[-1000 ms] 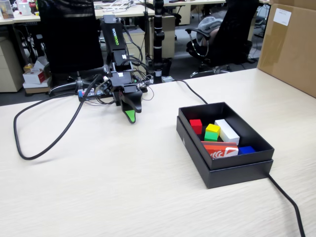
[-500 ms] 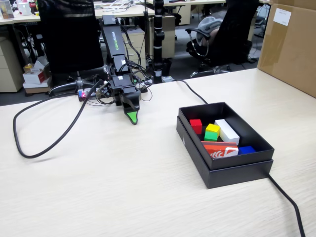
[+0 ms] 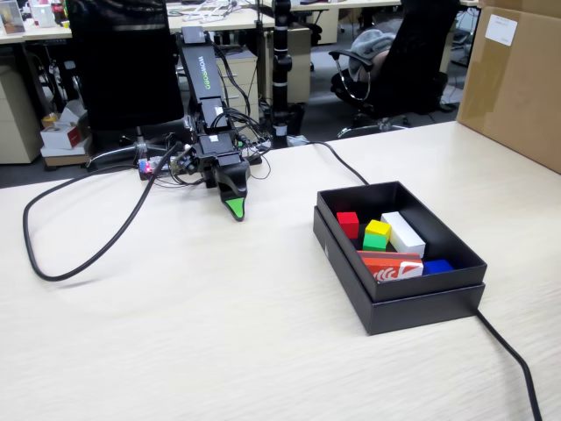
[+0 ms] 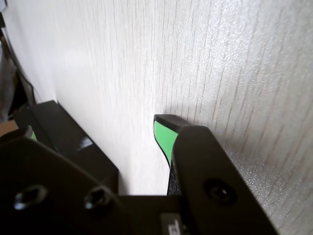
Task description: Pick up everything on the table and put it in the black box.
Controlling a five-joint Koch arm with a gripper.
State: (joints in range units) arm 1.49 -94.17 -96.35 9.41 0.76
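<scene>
Three cubes lay in the black box (image 3: 399, 298), well clear of my fingers (image 3: 233, 209), which had settled; grip state unclear, task seemingly done.

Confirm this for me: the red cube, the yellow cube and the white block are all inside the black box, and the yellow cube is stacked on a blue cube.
One detail is wrong. In the fixed view the yellow cube sits on a green cube, not a blue one. The red cube and the white block are indeed inside the black box.
</scene>
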